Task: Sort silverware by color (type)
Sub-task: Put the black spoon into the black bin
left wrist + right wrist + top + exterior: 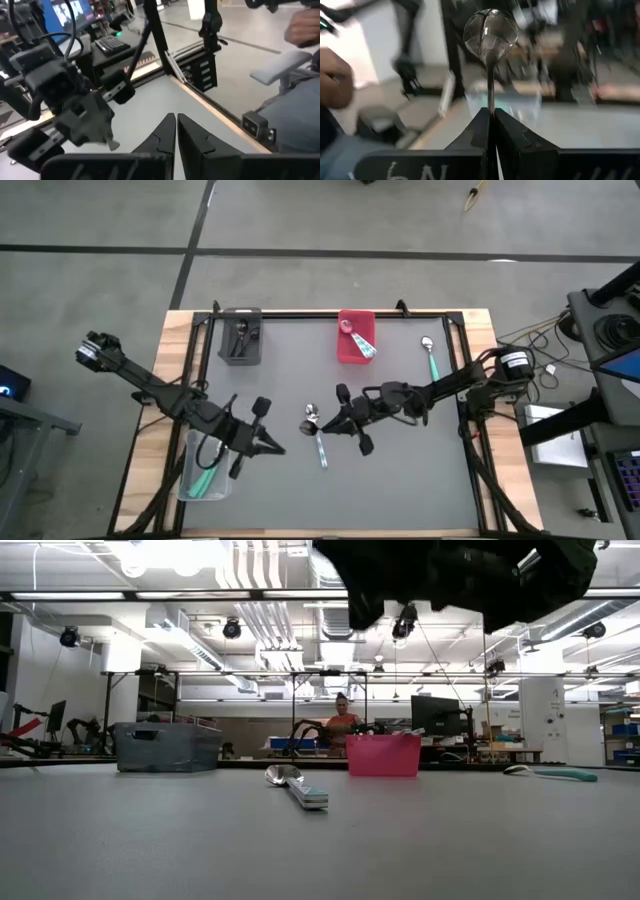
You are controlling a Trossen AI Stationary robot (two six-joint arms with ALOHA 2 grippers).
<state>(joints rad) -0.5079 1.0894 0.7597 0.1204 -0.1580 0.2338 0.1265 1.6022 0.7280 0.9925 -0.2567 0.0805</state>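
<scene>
One spoon (pixel 490 35), partly visible overhead, shows in the right wrist view, pinched by the right tool (pixel 491 116); left tool (pixel 176 120) closed empty.

Both arms reach inward; the left claw (pixel 272 446) is closed and empty, the right claw (pixel 320 423) clamped shut, raised.

Just ahead of the right pincer (pixel 322 423), a spoon (pixel 318 438) is showing a shiny silver bowl and pale blue handle. Farther beyond it, a red bin (pixel 355 337) and a grey bin (pixel 240 338) are sitting on the dark grey table (pixel 400 480).
</scene>
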